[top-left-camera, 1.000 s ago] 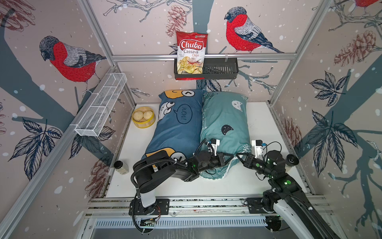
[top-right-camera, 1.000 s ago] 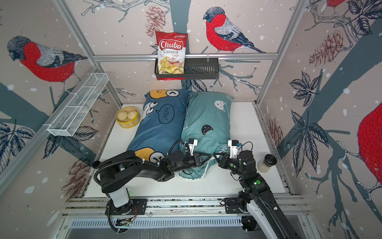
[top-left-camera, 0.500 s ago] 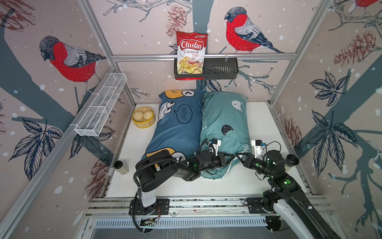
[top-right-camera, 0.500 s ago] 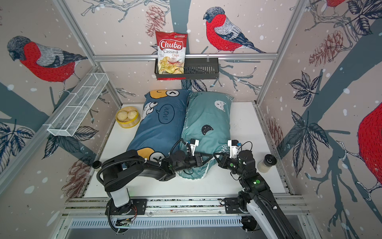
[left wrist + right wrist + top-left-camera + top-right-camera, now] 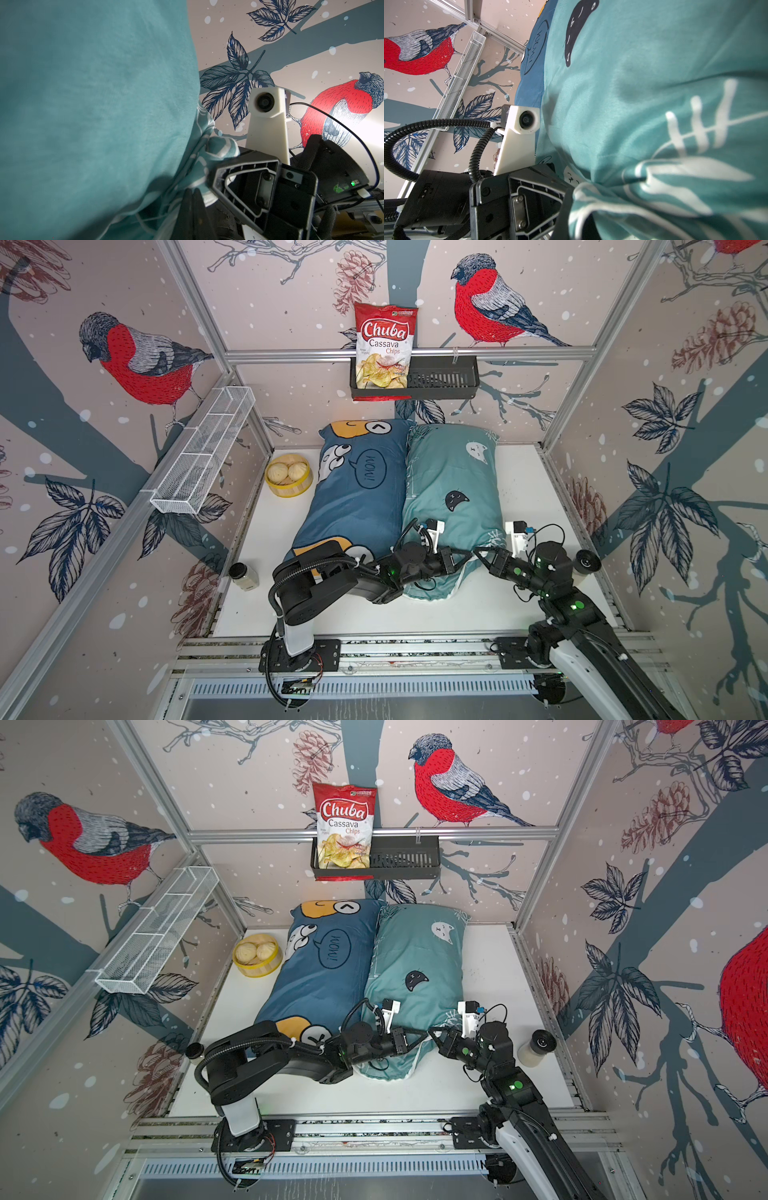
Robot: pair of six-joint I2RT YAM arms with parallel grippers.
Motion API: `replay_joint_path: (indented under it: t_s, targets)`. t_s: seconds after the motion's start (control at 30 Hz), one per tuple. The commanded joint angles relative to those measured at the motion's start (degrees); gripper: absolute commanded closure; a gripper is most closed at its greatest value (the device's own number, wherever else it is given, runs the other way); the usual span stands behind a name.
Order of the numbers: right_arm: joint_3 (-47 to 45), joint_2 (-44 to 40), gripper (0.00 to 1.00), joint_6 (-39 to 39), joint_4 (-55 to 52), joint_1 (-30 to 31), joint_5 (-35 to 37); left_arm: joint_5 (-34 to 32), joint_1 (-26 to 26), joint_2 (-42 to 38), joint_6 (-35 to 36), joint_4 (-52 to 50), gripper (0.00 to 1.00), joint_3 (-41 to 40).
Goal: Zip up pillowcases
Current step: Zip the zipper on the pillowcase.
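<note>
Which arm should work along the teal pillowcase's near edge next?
Likely left: left gripper sits shut at that edge; right gripper pinches a corner of the teal pillowcase, anchoring it.

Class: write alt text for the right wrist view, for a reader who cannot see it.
A teal pillow with a black cat head and white leaf print dominates the frame, fabric bunched at the left pincer. Behind lies a blue pillow.

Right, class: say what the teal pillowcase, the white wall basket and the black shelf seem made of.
Teal pillowcase: soft woven cloth, matt, probably cotton; it creases and bunches. White basket: fine wire mesh, likely painted metal; the wall shows through. Black shelf: matt, slotted; metal or plastic, unclear.
</note>
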Motion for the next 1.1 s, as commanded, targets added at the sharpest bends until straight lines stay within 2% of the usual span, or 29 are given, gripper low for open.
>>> replay_joint_path:
  t_s: [0.0,0.4,0.67,1.07]
  targets:
    - [0.0,-0.3,1.00,-1.1,1.4,0.0,-0.6,0.0,-0.1,0.0,-0.2,2.5,0.99,-0.3]
    - [1.8,-3.1,1.00,-1.3,-2.2,-0.8,2.4,-1.7,-0.2,-0.8,-0.7,4.9,1.00,-3.4]
    - [5.1,-5.2,1.00,-4.0,-8.1,-4.8,4.9,-3.7,-1.5,-2.8,-1.1,6.2,1.00,-6.7]
    - [8.7,-5.8,1.00,-7.2,-12.8,-11.6,5.9,-5.8,-2.2,-9.7,5.4,-6.0,1.00,-8.2]
